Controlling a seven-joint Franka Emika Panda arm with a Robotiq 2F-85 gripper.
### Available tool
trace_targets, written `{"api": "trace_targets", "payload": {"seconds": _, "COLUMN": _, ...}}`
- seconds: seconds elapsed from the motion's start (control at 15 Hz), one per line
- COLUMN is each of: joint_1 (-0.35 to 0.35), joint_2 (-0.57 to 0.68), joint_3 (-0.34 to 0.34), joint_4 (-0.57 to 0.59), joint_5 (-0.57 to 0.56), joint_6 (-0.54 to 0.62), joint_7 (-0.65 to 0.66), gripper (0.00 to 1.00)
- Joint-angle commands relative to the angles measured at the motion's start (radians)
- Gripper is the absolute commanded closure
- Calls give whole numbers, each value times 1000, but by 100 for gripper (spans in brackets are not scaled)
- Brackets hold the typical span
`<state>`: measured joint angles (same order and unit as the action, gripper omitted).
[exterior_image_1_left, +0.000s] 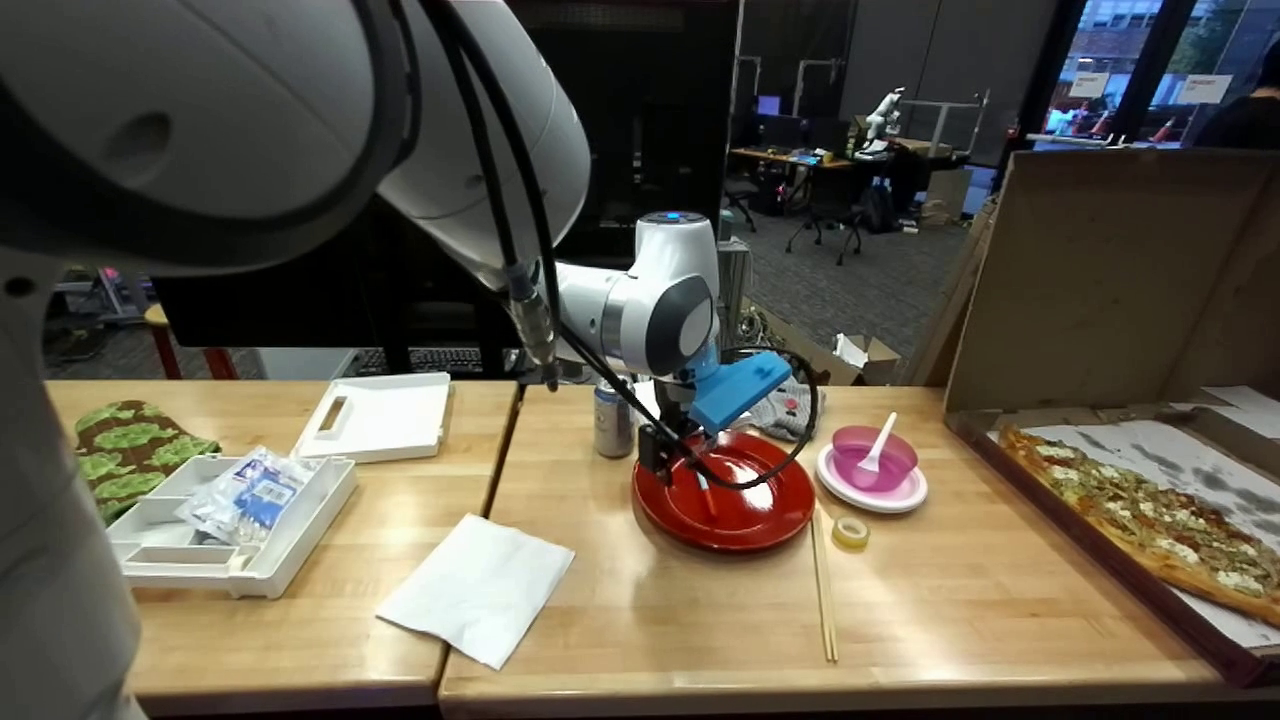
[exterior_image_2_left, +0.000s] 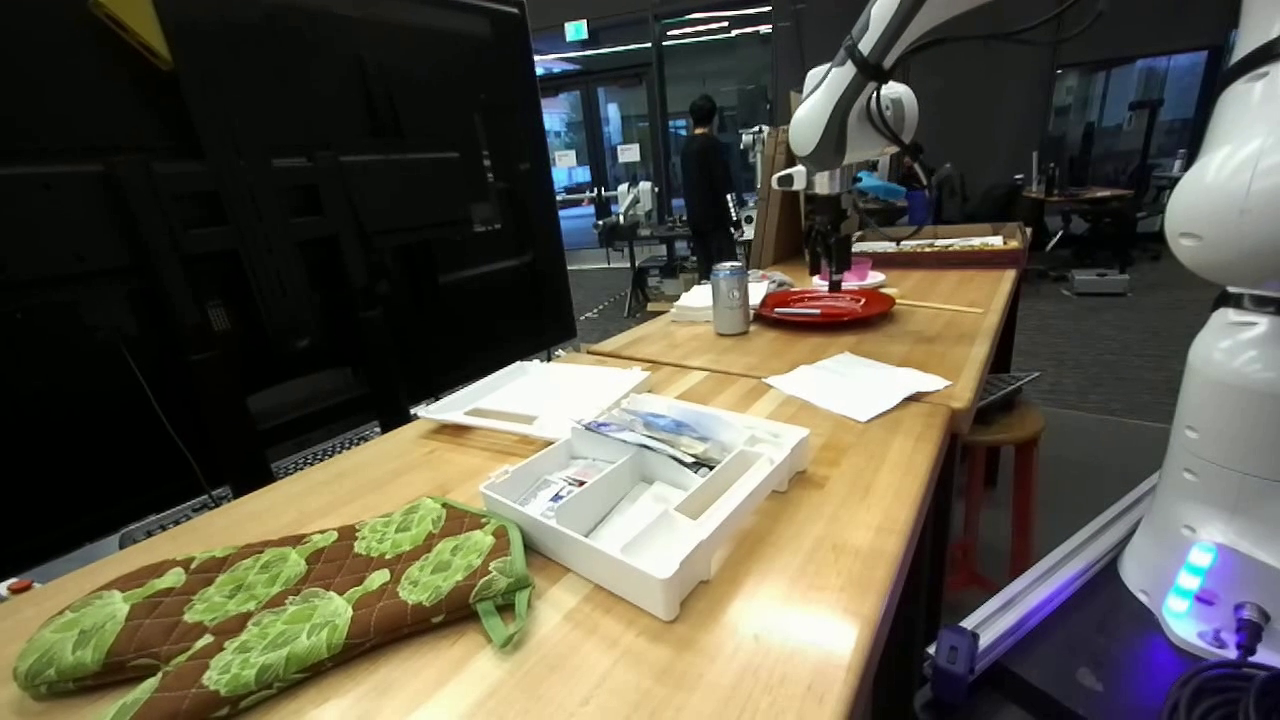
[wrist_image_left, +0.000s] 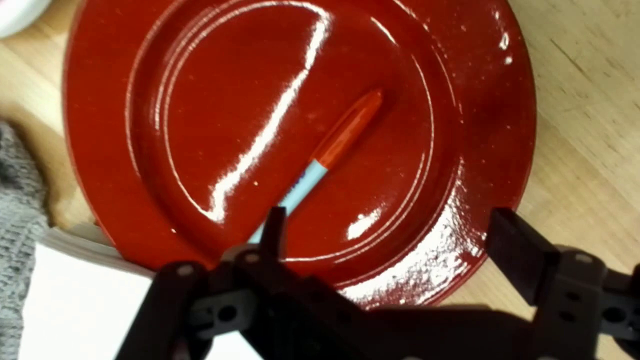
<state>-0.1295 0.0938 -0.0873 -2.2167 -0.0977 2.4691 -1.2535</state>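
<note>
Your pincer (wrist_image_left: 389, 222) spread, empty — finger (wrist_image_left: 275, 227) overlaps marker (wrist_image_left: 320, 167) in wrist view; uncorrected descent could roll it across red plate (wrist_image_left: 225, 110).

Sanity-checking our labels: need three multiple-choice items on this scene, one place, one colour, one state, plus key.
1. Where does the marker lie?
A) in the white tray
B) on the plate
C) in the pizza box

2. What colour is the marker's tapered end?
A) red
B) green
C) black

3. How does the claw stand?
A) shut on the marker
B) shut and empty
C) open and empty

Key:
1: B, the wrist view shows it lying within the plate's rim.
2: A, that end nearly matches the plate, unlike the pale barrel.
3: C, its fingers stand wide apart, gripping nothing.
</note>
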Motion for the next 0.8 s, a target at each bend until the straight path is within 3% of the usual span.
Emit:
{"api": "trace_targets", "payload": {"seconds": 0.0, "joint_1": -6, "joint_2": -10, "joint_3": 21, "joint_4": -25, "joint_5": 138, "joint_6": -32, "joint_7": -102, "gripper": 0}}
{"api": "trace_targets", "payload": {"seconds": 0.27, "joint_1": -1, "joint_2": -22, "joint_3": 32, "joint_4": -61, "joint_5": 250, "joint_6": -35, "joint_7": -99, "gripper": 0}}
{"api": "trace_targets", "payload": {"seconds": 0.73, "joint_1": -5, "joint_2": -40, "joint_3": 33, "joint_4": -88, "joint_5": 482, "joint_6": -47, "joint_7": 49, "gripper": 0}}
